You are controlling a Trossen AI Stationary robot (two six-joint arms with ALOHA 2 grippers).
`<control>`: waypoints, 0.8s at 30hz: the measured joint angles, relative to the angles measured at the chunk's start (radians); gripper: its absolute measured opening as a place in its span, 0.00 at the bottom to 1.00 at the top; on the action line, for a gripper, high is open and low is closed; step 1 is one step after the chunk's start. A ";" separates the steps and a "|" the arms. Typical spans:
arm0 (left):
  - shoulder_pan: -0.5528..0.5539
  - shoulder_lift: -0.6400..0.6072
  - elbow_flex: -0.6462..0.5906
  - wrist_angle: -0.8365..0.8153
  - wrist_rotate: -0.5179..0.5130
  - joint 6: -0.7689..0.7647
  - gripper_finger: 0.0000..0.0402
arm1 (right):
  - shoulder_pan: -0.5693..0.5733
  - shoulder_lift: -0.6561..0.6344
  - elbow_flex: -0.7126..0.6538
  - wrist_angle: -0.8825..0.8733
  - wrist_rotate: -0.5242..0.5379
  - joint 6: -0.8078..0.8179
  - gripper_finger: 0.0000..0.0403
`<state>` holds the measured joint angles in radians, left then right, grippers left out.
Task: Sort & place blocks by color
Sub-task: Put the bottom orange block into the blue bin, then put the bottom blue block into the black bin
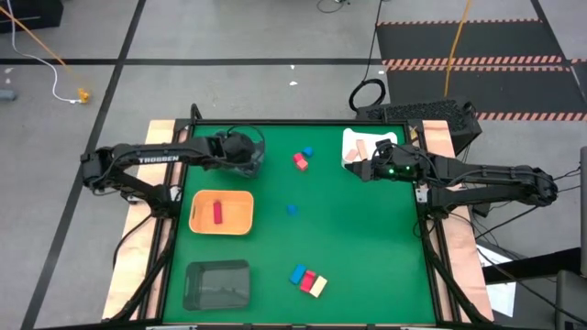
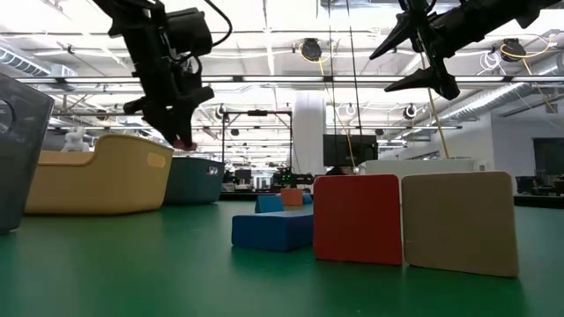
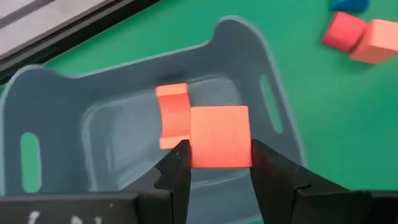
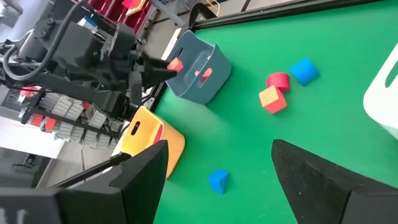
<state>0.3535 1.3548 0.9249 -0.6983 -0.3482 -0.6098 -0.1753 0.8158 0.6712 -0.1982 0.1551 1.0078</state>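
On the left of the high view the left gripper (image 3: 214,163) hangs over the blue-grey tray (image 3: 74,124) at the far left of the green counter (image 1: 367,238), its fingers (image 3: 177,174) closed narrow on an orange-red cube (image 3: 220,137). The pads press two opposite flat faces, and the cube sits square between them. A curved red block (image 3: 171,115) already lies in that tray below it. The cube looks light, stiff and sharp-edged, probably foam or painted wood, so a pinch across parallel faces should hold without crushing it.

Nearer the front, the orange tray (image 1: 240,213) holds one red block (image 1: 217,213). Loose blocks lie mid-counter: a red-and-blue cluster (image 1: 302,159), a single blue block (image 1: 292,210), and a blue, red and cream group (image 1: 308,280) at the front edge.

On the right, the right gripper (image 1: 365,169) waits with fingers spread wide and empty beside the white tray (image 1: 353,139).
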 joint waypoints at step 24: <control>0.021 -0.005 0.000 0.053 0.050 -0.024 0.46 | 0.000 0.000 0.000 -0.001 0.000 0.000 0.69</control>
<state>0.3748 1.3502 0.9249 -0.6453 -0.2986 -0.6342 -0.1753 0.8158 0.6712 -0.1989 0.1551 1.0075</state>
